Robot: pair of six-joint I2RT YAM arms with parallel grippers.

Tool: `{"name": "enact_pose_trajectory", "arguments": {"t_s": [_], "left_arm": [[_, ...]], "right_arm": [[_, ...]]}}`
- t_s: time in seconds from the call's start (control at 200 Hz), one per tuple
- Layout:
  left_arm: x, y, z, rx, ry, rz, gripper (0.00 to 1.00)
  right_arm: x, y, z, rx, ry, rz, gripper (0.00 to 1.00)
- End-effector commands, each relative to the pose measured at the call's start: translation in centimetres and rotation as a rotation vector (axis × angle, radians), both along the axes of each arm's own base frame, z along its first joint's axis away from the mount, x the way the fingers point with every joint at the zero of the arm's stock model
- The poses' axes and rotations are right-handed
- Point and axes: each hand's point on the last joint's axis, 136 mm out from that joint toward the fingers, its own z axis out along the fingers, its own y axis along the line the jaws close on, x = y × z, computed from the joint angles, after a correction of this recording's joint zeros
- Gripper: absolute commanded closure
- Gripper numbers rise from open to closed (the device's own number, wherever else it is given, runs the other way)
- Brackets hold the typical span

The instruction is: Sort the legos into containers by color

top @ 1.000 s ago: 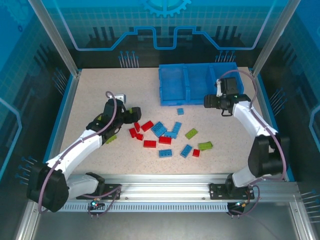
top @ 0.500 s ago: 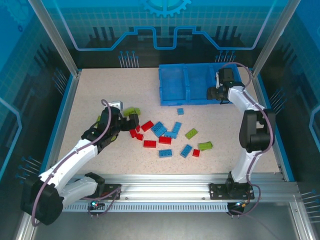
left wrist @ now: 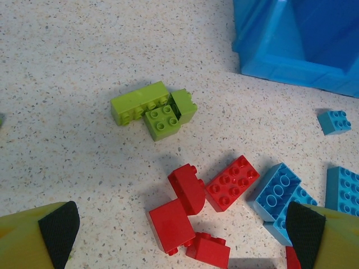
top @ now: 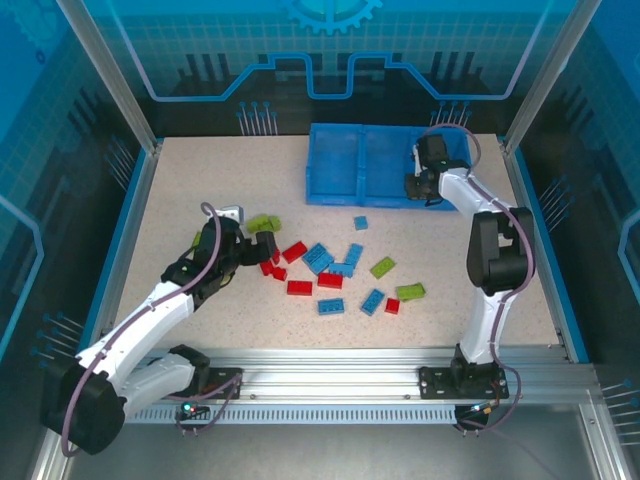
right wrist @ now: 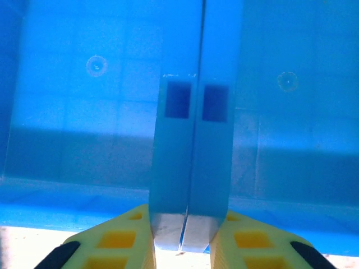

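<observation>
left jaws spread wide above green and red legos (left wrist: pixel 227 182) | right jaws pinching divider wall (right wrist: pixel 190 140) of tray (top: pixel 340 165) | legos scattered mid-counter (top: pixel 200 180), loose, just near of tray | tray at far side

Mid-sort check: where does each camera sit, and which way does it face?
Top external: above, behind the bases, looking down on table, legos, blue tray, left gripper, right gripper.
Left wrist: on the left arm, looking down at green legos; open fingertips at bottom corners.
Right wrist: faces the tray's divider, fingers clamping it.
Top and left wrist share the green legos.
</observation>
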Motion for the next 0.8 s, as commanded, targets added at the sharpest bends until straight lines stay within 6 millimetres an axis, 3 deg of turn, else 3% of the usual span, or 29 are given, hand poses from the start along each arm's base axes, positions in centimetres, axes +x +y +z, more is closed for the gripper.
{"name": "enact_pose_trajectory", "arguments": {"t_s": [0.0,0.185,0.39,0.49,0.58,0.715,0.795], "left_arm": [[-0.4,0.2,-0.2,-0.011,0.005,0.020,0.01],[-0.5,0.1,-0.5,-0.016,0.010,0.020,0.01],[-0.7,0.4,-0.7,-0.011,0.014,0.026,0.01],[-0.8,0.6,-0.8,-0.002,0.022,0.037,0.01],[-0.9,0.7,-0.9,-0.002,0.032,0.045,0.01],[-1.0,0.7,-1.1,-0.007,0.041,0.048,0.01],[-1.1,0.7,-1.2,-0.014,0.046,0.049,0.01]], "right_arm": [[-1.4,3.4,-1.1,0.005,0.039,0.074,0.78],[-2.5,6.6,-1.8,0.000,0.059,0.139,0.80],[-4.5,6.6,-2.6,0.086,0.128,-0.052,0.77],[-5.2,7.2,-2.7,0.157,0.145,-0.114,0.65],[-5.5,8.5,-2.2,0.212,0.137,-0.114,0.39],[-6.3,9.6,-0.1,0.225,0.095,-0.091,0.24],[-7.2,9.3,1.4,0.204,0.083,-0.085,0.22]]}}
